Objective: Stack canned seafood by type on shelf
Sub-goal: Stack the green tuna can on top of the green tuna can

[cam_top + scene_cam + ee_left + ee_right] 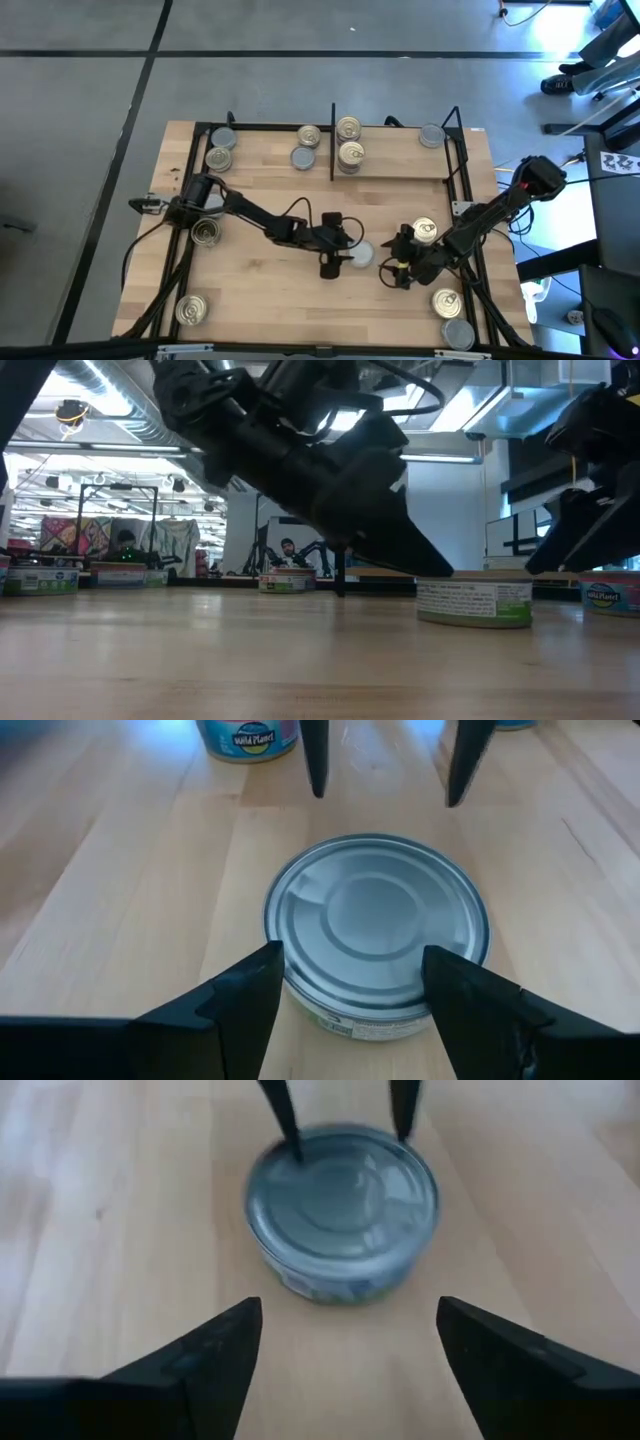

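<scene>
A low round tin with a plain grey lid [361,253] stands upright on the tabletop between my two grippers. My left gripper [346,256] is open at its left; in the left wrist view its fingers [250,995] stand on either side of the tin's [375,935] near part. My right gripper [386,270] is open a short way to the tin's right, and the tin [340,1210] lies ahead of its fingers. The shelf [390,165] runs along the far edge and holds several tins, two of them stacked beside the black divider [332,140].
A gold-lidded tin [424,231] sits just behind my right gripper. More tins stand at the near right [447,302], near left [190,310] and left [205,232]. Black frame bars [468,170] edge the table. Bare wood lies in front of the shelf.
</scene>
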`<act>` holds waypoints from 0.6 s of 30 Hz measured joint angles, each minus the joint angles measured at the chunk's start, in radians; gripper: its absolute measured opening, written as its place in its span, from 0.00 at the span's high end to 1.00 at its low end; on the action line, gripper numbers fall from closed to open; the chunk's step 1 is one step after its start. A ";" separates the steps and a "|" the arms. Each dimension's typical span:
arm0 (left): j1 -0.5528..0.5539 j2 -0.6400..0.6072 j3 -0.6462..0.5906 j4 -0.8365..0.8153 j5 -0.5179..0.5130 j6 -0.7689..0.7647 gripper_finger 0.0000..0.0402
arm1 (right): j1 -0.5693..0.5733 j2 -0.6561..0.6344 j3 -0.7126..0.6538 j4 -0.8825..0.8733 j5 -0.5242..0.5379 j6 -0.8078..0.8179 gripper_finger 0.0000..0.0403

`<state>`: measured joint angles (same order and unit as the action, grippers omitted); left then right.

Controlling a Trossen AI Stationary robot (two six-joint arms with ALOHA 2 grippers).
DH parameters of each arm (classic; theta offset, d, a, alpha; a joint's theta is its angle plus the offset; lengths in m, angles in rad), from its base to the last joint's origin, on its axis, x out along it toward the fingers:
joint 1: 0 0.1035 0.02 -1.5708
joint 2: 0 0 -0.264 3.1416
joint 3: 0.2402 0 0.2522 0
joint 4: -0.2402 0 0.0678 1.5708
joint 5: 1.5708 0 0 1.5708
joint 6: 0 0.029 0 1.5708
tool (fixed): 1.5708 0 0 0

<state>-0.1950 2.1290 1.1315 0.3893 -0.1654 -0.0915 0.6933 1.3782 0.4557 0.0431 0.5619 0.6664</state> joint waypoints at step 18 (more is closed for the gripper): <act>-0.001 0.003 -0.217 0.341 0.021 -0.072 0.41 | -0.001 0.075 0.001 0.246 0.037 -0.362 0.25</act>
<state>-0.1965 2.1319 0.9142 0.7305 -0.1448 -0.1637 0.6927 1.4531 0.4568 0.2893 0.5992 0.3042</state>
